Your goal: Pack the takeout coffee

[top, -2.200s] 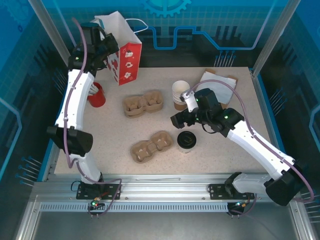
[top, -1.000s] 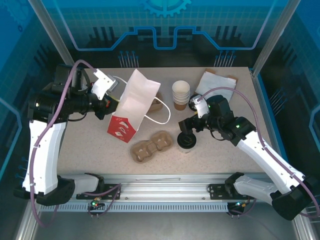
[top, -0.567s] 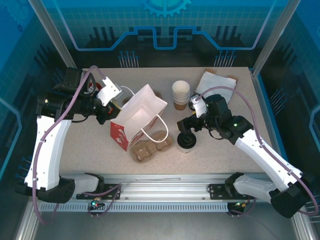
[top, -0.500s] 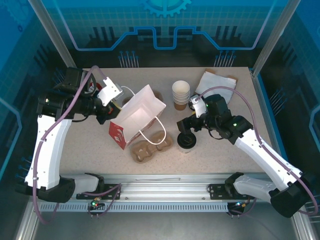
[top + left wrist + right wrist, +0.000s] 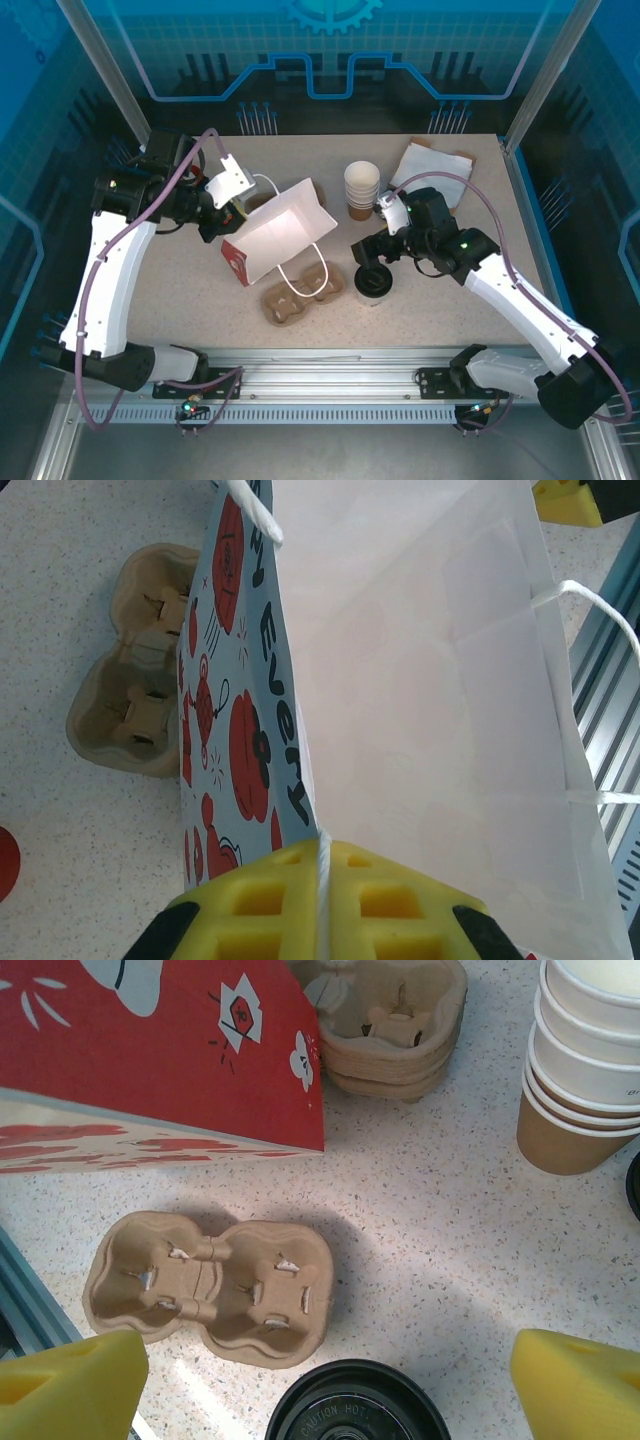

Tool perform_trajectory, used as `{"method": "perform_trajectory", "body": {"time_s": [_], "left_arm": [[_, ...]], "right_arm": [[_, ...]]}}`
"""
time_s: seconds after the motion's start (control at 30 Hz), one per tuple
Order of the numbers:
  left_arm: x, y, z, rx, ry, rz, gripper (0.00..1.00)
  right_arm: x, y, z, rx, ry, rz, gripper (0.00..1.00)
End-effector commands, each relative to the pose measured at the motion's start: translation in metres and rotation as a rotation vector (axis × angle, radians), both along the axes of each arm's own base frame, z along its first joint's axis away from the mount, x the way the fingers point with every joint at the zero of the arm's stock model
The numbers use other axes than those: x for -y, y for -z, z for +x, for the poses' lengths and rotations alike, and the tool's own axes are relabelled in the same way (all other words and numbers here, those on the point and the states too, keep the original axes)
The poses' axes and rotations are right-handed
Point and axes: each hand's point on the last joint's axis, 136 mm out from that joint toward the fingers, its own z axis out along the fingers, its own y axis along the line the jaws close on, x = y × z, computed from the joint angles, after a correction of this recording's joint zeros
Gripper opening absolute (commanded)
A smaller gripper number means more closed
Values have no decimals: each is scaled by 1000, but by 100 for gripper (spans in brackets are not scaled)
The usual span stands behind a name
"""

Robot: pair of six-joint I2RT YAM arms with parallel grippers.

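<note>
Though beside carrier (image 5: pixel 287 302), takeout coffee (image 5: pixel 372 282) apart.

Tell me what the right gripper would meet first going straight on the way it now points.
Probably the takeout coffee, which sits just ahead, between the fingers of the open right gripper; depth is hard to judge, so contact is not certain.

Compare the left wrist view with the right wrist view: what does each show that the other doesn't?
Left wrist, not right: the paper bag seen into its white inside, its rim pinched between the left fingers. Right wrist, not left: the takeout coffee with its black lid, the stack of lidless cups, and the cup carrier next to the lid. Both: the paper bag's printed outside and another cardboard carrier beside it.
</note>
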Motion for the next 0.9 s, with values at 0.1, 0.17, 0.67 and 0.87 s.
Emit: {"method": "perform_trajectory", "body": {"time_s": [0.1, 0.17, 0.67, 0.87], "left_arm": [[14, -27, -6, 125, 82, -79, 0], [15, -34, -8, 146, 86, -95, 0], [-2, 6, -4, 22, 38, 35, 0], [-5, 12, 20, 23, 28, 87, 0]], "right_arm": [[0, 4, 3, -20, 10, 2, 95], [1, 5, 3, -20, 13, -4, 95], [5, 4, 5, -11, 40, -11, 95], [6, 5, 6, -10, 48, -12, 95]]}}
